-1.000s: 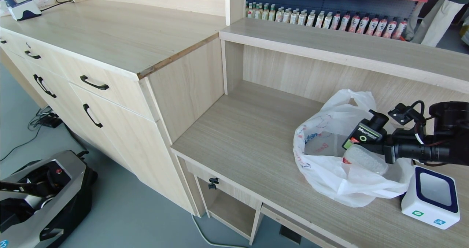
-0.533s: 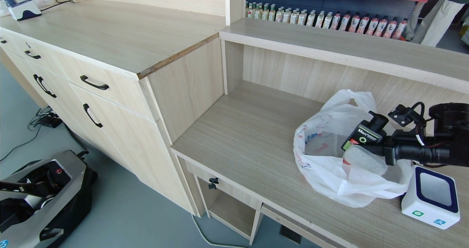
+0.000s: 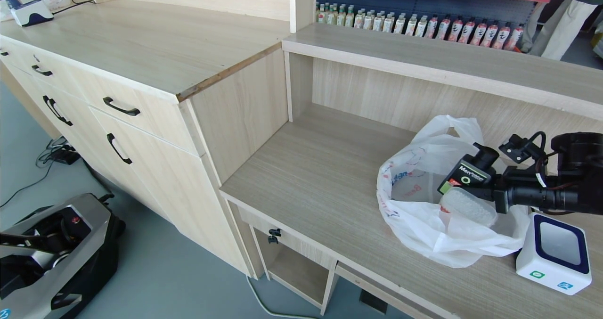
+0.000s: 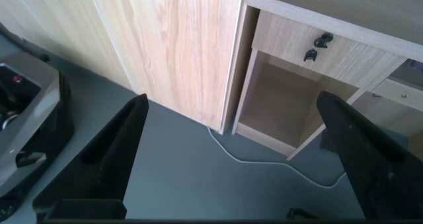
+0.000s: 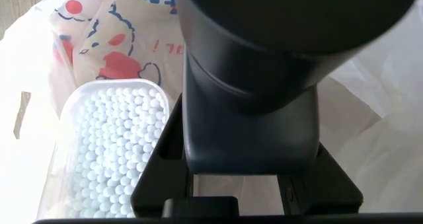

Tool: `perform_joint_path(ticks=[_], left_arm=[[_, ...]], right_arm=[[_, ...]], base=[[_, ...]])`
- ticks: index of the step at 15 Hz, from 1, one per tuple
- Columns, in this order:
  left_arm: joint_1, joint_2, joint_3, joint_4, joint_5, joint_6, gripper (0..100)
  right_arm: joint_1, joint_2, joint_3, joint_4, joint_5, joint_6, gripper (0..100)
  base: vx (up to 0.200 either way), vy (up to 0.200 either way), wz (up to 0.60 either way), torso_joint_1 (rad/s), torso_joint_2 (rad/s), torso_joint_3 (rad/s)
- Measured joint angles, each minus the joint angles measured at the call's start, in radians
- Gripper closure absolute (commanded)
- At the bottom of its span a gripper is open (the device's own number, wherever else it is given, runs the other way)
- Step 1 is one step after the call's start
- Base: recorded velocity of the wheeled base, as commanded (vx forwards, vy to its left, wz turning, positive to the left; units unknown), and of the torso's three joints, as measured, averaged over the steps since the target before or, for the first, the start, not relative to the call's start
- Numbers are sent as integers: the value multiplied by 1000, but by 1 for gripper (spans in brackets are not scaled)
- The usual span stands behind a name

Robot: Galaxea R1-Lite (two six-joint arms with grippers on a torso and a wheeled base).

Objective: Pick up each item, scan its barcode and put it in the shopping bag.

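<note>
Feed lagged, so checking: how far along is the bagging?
Done: a box of white beads lies in the shopping bag. In hand: the right gripper holds a dark bottle at the bag's mouth. Left: release it inside; whether it was scanned, I cannot tell.

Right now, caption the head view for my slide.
Right gripper holds a black labelled bottle over the open shopping bag, a clear box of white beads already inside, barcode scanner beside it.

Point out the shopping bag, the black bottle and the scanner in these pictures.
shopping bag (image 3: 424,234): head view, on its white plastic front wall.
black bottle (image 3: 467,174): head view, on its label, over the bag's mouth.
scanner (image 3: 551,273): head view, on its white front face below the window.
</note>
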Motion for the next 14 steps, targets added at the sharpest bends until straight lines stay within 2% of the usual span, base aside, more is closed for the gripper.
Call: perform_joint_path(ticks=[8, 9, 14], left_arm=[[0, 0, 0, 0, 0, 0, 0], [0, 0, 0, 0, 0, 0, 0], [0, 0, 0, 0, 0, 0, 0]], right_arm=[[-4, 11, 0, 0, 0, -28, 100], [-4, 11, 1, 1, 0, -28, 0], [-8, 6, -2, 0, 9, -28, 0]], base=[[0, 0, 0, 0, 0, 0], [0, 0, 0, 0, 0, 0], [0, 0, 0, 0, 0, 0]])
